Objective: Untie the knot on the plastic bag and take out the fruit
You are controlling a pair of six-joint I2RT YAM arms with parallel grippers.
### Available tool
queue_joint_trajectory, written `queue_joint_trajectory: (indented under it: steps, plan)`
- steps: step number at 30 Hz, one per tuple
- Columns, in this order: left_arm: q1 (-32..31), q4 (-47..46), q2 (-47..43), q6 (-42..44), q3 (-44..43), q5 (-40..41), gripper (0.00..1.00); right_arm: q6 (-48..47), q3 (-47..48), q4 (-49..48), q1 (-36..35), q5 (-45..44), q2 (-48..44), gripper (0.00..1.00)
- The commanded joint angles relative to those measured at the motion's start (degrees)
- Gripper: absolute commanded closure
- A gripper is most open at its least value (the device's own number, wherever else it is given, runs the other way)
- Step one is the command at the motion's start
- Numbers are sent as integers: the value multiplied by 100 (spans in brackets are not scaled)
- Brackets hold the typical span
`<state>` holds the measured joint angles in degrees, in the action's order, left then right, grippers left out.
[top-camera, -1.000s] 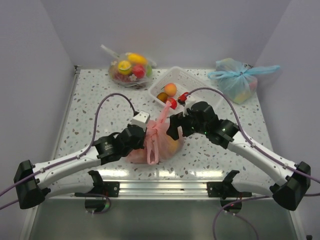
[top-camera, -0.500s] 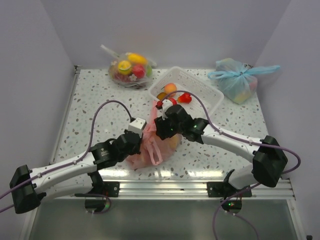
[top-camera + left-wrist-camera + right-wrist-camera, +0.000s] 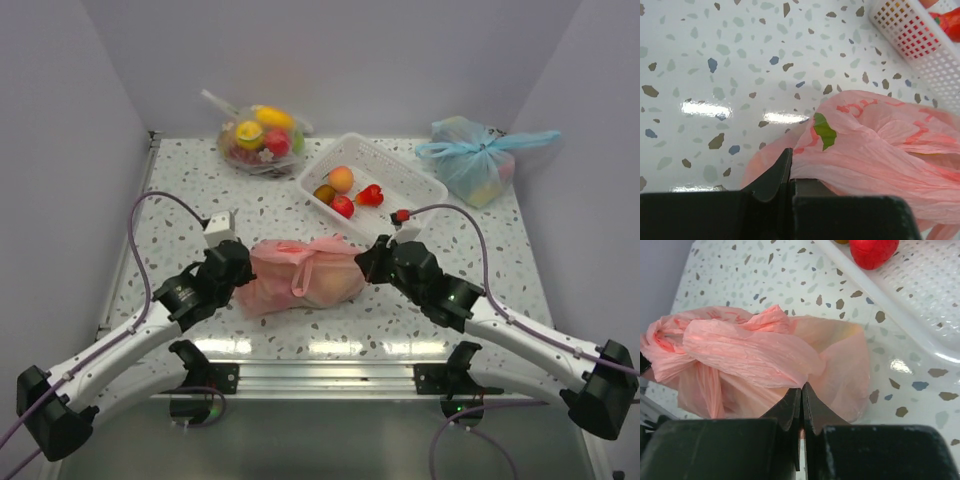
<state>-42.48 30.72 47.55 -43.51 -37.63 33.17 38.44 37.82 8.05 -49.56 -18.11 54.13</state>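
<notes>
The pink plastic bag lies stretched sideways on the table between my two grippers. Its knot sits on top, with a handle loop hanging down the front. My left gripper is shut on the film at the bag's left end. At the bag's right end my right gripper is shut, pinching a fold of pink film. A yellowish fruit shows faintly through the bag. Nothing else of its contents is visible.
Behind the bag stands a white basket holding a peach and red fruits. At the back left lies a clear bag of fruit, and at the back right a light blue bag. Walls enclose three sides.
The right gripper has shut on the bag's film. Both arms have drawn apart, left going left and right going right, and the bag has been pulled from a bunched heap into a wide, flat shape.
</notes>
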Motion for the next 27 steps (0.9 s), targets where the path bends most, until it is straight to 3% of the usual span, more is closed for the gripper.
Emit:
queue_joint_trajectory:
  steps: [1,2,4,5,6,9,14,19,27]
  plan:
    - [521,-188,174,184,-376,112,100,438,-346,-418,87,-194,-43,100]
    - [521,-259,254,350,-464,-141,100,367,-285,-401,78,16,27,100]
    - [521,-443,360,561,-631,-485,79,131,-223,-366,61,202,193,100]
    - [513,-488,369,745,-780,-870,67,51,-197,-383,26,411,221,100]
    - [513,-497,360,799,-868,-1047,43,-20,-205,-436,8,457,247,100]
    - [512,-103,325,564,-1272,-1497,12,-196,-196,-427,-89,414,309,100]
    - [294,198,158,-666,-1414,-1867,7,-512,-12,-287,-501,-130,528,100]
    - [-532,215,588,-1483,-1484,-1103,11,-574,67,-225,-1072,-1001,739,100]
    - [-938,259,792,-2486,-1020,-707,17,-556,173,-313,-1714,-1687,1073,100]
